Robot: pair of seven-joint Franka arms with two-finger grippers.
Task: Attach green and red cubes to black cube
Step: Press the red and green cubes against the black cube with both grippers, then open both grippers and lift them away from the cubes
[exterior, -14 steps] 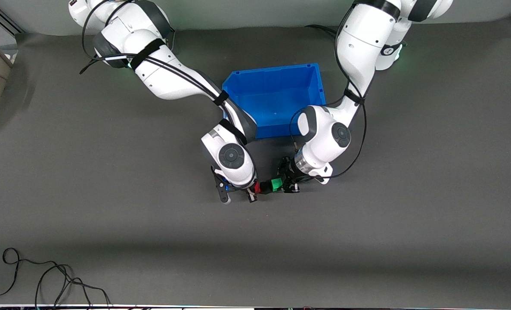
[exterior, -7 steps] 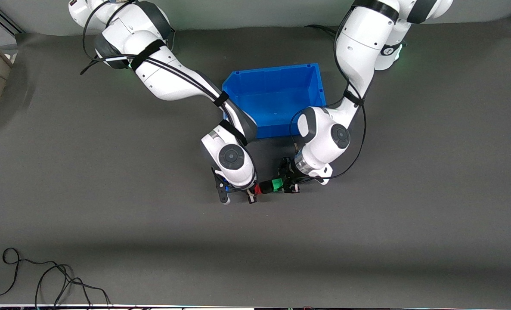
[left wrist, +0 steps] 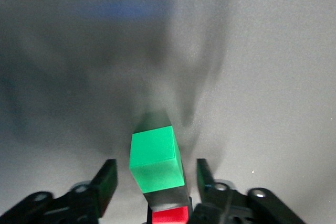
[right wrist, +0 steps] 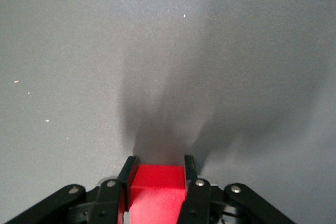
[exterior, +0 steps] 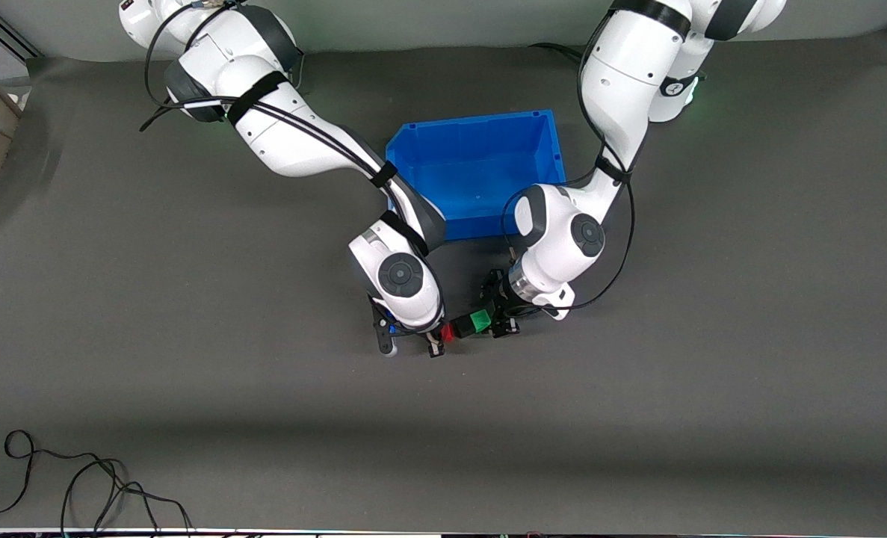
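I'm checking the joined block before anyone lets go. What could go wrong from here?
1. The left claw is open, its fingers clear of the green cube, so only the right claw, shut on the red cube, seems to carry the row; the joints might part.
2. The black cube between them barely shows, so its seating cannot be confirmed.
3. The claws sit close together and could bump.

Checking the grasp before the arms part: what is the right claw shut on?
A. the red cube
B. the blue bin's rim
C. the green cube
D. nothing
A: in the right wrist view the right claw has both fingers pressed against the red cube.
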